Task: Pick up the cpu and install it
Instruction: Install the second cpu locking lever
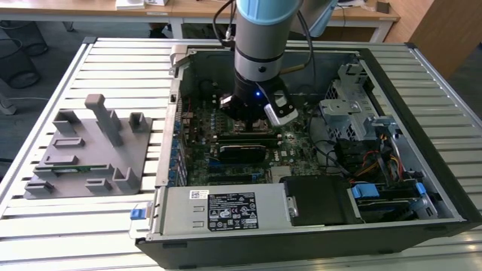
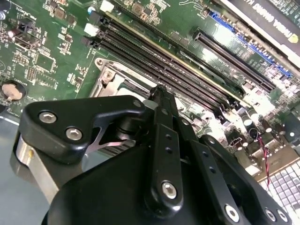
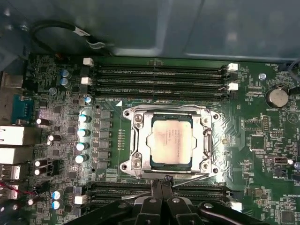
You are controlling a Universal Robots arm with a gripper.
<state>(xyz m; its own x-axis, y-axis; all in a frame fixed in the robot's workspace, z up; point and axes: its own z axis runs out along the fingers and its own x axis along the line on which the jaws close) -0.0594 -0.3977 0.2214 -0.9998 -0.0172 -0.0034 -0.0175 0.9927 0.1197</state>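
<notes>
The cpu, a silvery-grey square chip with a dark green rim, lies flat inside the metal-framed socket on the green motherboard in the first wrist view. My gripper hangs just off one edge of the socket, its black fingers pressed together with nothing between them. A thin wire lever of the socket runs close by the fingertips. In the second wrist view my gripper points down at the socket frame. In the exterior view my gripper is low inside the open computer case.
Black memory slots flank the socket on two sides. A dark expansion card, drive cage and power supply crowd the case. A grey fixture block with a green memory stick stands on the exterior view's left.
</notes>
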